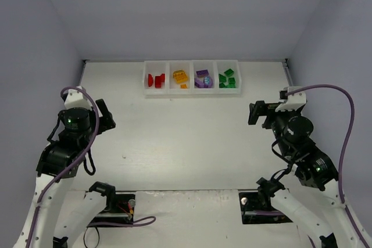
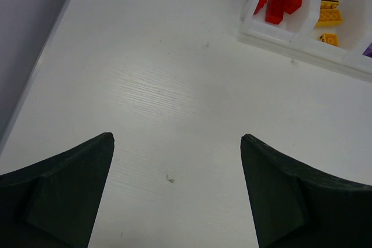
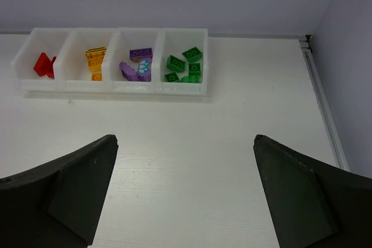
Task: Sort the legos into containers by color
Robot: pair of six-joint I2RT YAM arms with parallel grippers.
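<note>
The left gripper (image 2: 177,142) and the right gripper (image 3: 186,142) are both wide open and hold nothing, and the legos (image 3: 175,63) sit in the containers (image 3: 110,87) by color.

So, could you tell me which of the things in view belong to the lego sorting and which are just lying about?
Part of the job: red legos, yellow-orange legos, purple legos, green legos, row of four white containers, left gripper and right gripper, both open and empty.
Not part of it: purple arm cables, black base plates, white table.
</note>
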